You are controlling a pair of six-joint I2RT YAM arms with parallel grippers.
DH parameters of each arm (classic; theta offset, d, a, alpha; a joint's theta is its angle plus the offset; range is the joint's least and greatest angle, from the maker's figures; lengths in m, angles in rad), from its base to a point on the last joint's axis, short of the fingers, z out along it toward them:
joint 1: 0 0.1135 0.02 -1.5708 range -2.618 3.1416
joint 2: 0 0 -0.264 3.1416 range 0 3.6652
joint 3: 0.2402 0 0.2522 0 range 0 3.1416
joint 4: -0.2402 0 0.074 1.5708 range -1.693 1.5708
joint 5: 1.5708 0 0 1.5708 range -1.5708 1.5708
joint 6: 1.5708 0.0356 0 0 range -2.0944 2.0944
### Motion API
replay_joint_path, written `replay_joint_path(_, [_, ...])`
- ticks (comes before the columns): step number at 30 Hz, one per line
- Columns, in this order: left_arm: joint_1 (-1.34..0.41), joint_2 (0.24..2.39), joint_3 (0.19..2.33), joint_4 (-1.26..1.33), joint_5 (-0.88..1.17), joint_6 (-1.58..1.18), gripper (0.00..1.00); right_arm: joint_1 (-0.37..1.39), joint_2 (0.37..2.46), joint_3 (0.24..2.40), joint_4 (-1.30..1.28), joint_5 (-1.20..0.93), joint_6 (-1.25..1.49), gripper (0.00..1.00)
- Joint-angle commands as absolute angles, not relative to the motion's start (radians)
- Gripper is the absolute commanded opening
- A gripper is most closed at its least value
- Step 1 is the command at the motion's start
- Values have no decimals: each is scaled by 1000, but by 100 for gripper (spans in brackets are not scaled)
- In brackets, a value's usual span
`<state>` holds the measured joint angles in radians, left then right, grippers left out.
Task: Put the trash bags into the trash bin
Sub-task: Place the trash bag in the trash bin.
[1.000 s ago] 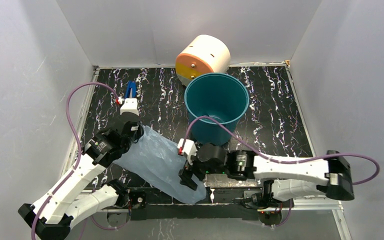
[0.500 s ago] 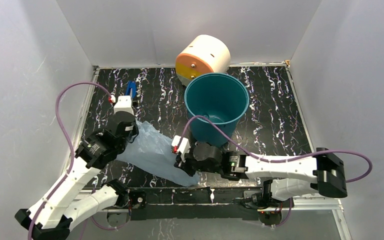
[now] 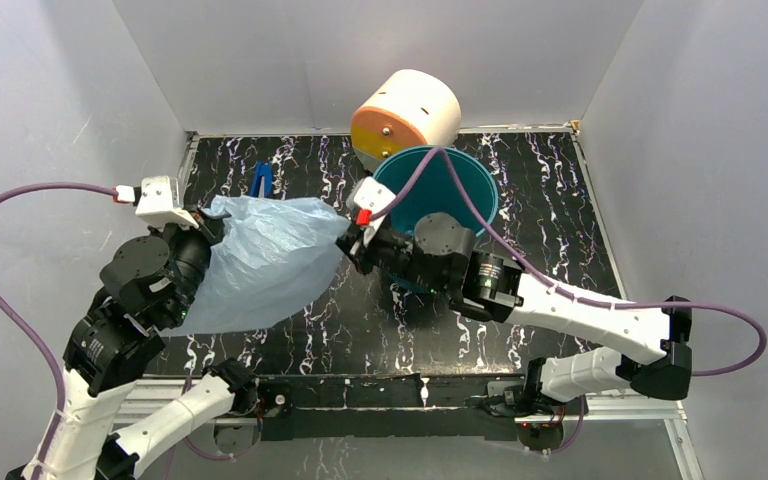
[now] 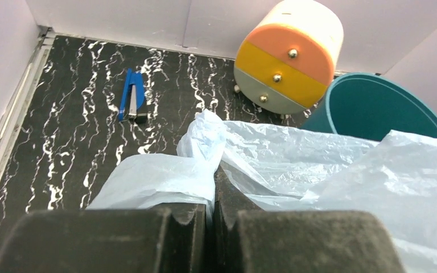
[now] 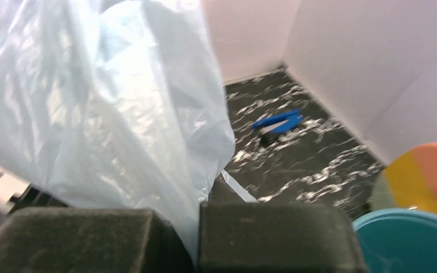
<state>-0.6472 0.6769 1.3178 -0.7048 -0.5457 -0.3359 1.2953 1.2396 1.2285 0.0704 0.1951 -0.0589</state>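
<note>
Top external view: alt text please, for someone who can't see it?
Two robot arms hold a light-blue trash bag between them over a black marbled table, left fingers and right fingers each shut on an end. A teal trash bin stands behind the right arm, a cream-and-orange drum beyond it.

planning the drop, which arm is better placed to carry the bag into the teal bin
Right. The right jaws pinch the light-blue bag beside the rim of the teal bin; the left jaws hold its far end.
</note>
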Motion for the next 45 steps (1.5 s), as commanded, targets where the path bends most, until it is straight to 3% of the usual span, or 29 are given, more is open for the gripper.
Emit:
replay_joint_path(1, [-641, 668, 1315, -601, -481, -290, 0, 1292, 1304, 1408, 54, 368, -265, 0])
replay_joint_path(14, [-641, 827, 1415, -277, -143, -233, 0, 1296, 1297, 1590, 220, 468, -677, 0])
replay_joint_path(19, [-641, 856, 1431, -198, -86, -240, 0, 1299, 1224, 1531, 286, 526, -768, 0])
replay_joint_path(28, [-641, 947, 1443, -219, 50, -288, 0, 1303, 1082, 1475, 146, 602, -704, 0])
replay_joint_path(33, [-641, 970, 1395, -225, 32, -311, 0, 1292, 1068, 1462, -118, 721, -542, 0])
replay_joint_path(36, [-641, 982, 1369, -208, 23, -323, 0, 1205, 1089, 1464, -276, 629, -381, 0])
replay_joint_path(39, [-641, 995, 1359, -201, 17, -328, 0, 994, 1123, 1448, -374, 434, -258, 0])
replay_joint_path(45, [-641, 999, 1384, -220, -31, -309, 0, 672, 1184, 1426, -389, 49, -117, 0])
